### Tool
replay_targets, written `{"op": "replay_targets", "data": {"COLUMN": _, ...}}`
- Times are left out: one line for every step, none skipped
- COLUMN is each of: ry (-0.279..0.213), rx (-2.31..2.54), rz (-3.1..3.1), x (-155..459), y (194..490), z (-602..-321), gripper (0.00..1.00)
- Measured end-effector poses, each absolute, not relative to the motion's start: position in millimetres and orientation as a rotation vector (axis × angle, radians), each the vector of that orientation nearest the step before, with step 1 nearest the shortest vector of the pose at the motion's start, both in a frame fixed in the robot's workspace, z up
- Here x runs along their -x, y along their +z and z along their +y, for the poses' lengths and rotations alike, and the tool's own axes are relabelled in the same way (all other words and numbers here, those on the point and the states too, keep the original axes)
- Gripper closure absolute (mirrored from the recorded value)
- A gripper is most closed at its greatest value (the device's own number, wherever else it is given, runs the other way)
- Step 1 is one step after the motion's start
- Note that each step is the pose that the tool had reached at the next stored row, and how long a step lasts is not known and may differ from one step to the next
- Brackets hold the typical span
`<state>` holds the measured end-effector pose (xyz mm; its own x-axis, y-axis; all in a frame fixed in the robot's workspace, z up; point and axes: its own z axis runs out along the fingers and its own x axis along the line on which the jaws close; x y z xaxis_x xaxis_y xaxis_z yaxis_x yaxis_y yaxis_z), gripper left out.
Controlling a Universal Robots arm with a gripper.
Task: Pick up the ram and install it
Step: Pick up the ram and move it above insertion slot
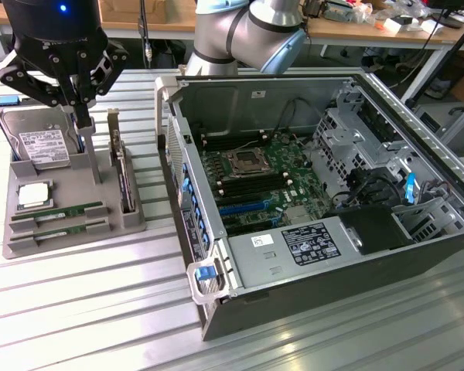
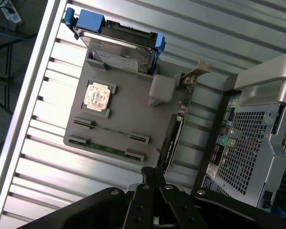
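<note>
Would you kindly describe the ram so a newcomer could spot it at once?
A grey tray sits on the exterior view's left of the open computer case. Along its near edge lies the ram: long, thin green sticks, unlike the square silver processor and upright expansion card.

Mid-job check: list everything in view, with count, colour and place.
ram sticks: two, green, lying in tray slots
processor chip: one, silver, on the tray
hard drive: one, silver, on the tray
expansion card: one, dark, upright on the tray
tray: one, grey, exterior view's left
computer case: one, grey, open, exterior view's right
table: one, silver slats, under everything
arm: one, silver, above the case
gripper: one, black, shut, empty, above the tray
</note>
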<state>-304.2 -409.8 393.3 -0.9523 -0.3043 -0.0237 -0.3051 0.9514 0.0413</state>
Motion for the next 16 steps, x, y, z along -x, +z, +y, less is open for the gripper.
{"op": "replay_targets", "data": {"ry": 0.069, "rx": 0.492, "rz": 3.085, "x": 304.2, "y": 393.3, "z": -409.7, "gripper": 0.9}}
{"op": "replay_targets", "data": {"ry": 0.069, "rx": 0.497, "rz": 3.084, "x": 304.2, "y": 393.3, "z": -409.8, "gripper": 0.9}}
{"op": "replay_targets", "data": {"ry": 0.069, "rx": 0.503, "rz": 3.083, "x": 304.2, "y": 393.3, "z": -409.8, "gripper": 0.9}}
{"op": "replay_targets", "data": {"ry": 0.069, "rx": 0.507, "rz": 3.083, "x": 304.2, "y": 393.3, "z": -409.8, "gripper": 0.9}}
{"op": "replay_targets", "data": {"ry": 0.069, "rx": 0.513, "rz": 3.082, "x": 304.2, "y": 393.3, "z": -409.7, "gripper": 0.9}}
{"op": "replay_targets", "data": {"ry": 0.069, "rx": 0.521, "rz": 3.081, "x": 304.2, "y": 393.3, "z": -409.8, "gripper": 0.9}}
{"op": "replay_targets", "data": {"ry": 0.069, "rx": 0.528, "rz": 3.08, "x": 304.2, "y": 393.3, "z": -409.8, "gripper": 0.9}}
{"op": "replay_targets", "data": {"ry": 0.069, "rx": 0.535, "rz": 3.078, "x": 304.2, "y": 393.3, "z": -409.8, "gripper": 0.9}}
{"op": "replay_targets", "data": {"ry": 0.069, "rx": 0.543, "rz": 3.077, "x": 304.2, "y": 393.3, "z": -409.7, "gripper": 0.9}}
{"op": "replay_targets", "data": {"ry": 0.069, "rx": 0.548, "rz": 3.077, "x": 304.2, "y": 393.3, "z": -409.7, "gripper": 0.9}}
{"op": "replay_targets", "data": {"ry": 0.069, "rx": 0.551, "rz": 3.076, "x": 304.2, "y": 393.3, "z": -409.7, "gripper": 0.9}}
{"op": "replay_targets", "data": {"ry": 0.068, "rx": 0.558, "rz": 3.075, "x": 304.2, "y": 393.3, "z": -409.8, "gripper": 0.9}}
{"op": "replay_targets", "data": {"ry": 0.068, "rx": 0.563, "rz": 3.074, "x": 304.2, "y": 393.3, "z": -409.8, "gripper": 0.9}}
{"op": "replay_targets", "data": {"ry": 0.067, "rx": 0.57, "rz": 3.073, "x": 304.1, "y": 393.3, "z": -409.8, "gripper": 0.9}}
{"op": "replay_targets", "data": {"ry": 0.067, "rx": 0.574, "rz": 3.072, "x": 304.2, "y": 393.3, "z": -409.8, "gripper": 0.9}}
{"op": "replay_targets", "data": {"ry": 0.066, "rx": 0.581, "rz": 3.071, "x": 304.2, "y": 393.3, "z": -409.8, "gripper": 0.9}}
